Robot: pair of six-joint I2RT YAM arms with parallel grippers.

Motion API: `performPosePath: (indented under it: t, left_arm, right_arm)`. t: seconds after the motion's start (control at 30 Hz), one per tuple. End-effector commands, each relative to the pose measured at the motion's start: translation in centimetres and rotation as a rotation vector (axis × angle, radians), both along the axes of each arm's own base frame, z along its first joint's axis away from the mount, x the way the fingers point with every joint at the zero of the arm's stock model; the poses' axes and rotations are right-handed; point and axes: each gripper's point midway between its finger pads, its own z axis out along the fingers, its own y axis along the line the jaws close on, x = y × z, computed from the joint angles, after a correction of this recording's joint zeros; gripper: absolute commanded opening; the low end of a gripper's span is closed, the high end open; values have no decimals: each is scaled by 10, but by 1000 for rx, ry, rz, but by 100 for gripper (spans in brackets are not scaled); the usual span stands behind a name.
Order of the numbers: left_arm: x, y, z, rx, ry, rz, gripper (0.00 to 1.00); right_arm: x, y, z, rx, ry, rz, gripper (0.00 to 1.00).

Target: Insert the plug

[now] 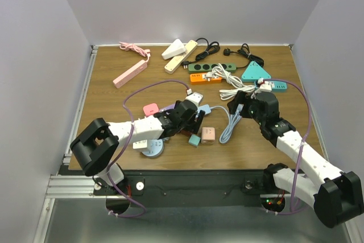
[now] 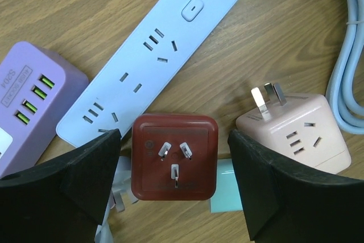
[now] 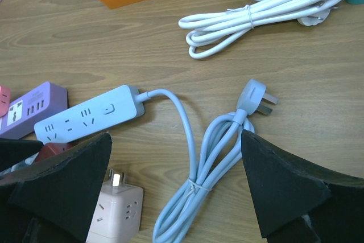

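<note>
L hand (image 2: pixel 173 138) spread, straddling red plug (image 2: pixel 174 156); pins up, gap each side, not yet pinched. Strip (image 2: pixel 153 49) just beyond on surface (image 2: pixel 284 38), long axis diagonal. R hand (image 3: pixel 175 136) spread, empty, farther off.

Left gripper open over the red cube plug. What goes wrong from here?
The left gripper straddles the red cube plug, and the pink cube adapter sits right by one finger; lowering may hit it.
Its prongs face up, so it must be turned toward the blue power strip and may slip.
The right gripper is open, holding nothing; the strip may slide.
</note>
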Motion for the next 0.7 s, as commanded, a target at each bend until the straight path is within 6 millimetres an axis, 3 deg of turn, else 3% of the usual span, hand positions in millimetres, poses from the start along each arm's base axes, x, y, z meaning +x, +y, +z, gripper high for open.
performPosePath:
  t: [0.0, 0.13, 0.17, 0.23, 0.27, 0.37, 0.53, 0.67]
  left_arm:
    - [-5, -4, -3, -6, 22, -16, 84]
    - [-14, -6, -9, -20, 55, -47, 62]
    - [-16, -9, -9, -33, 64, -58, 51]
    - [-19, -9, -11, -37, 77, -69, 39]
    - [-23, -11, -12, -42, 92, -82, 27]
    - [-28, -13, -8, -67, 109, -100, 2]
    - [-18, -14, 20, -161, 108, -70, 0]
    - [1, -7, 68, -365, 109, -40, 0]
  right_arm:
    - [-1, -2, -3, -23, -9, 1, 100]
    - [-1, 1, 4, -24, -29, 27, 100]
    - [-2, 2, 6, -27, -36, 41, 100]
    - [-1, 3, 12, -30, -48, 51, 100]
    - [0, 6, 18, -35, -64, 68, 100]
    - [4, 9, 34, -36, -98, 89, 100]
    - [6, 27, 65, -16, -160, 199, 100]
    - [2, 42, 88, -19, -222, 311, 100]
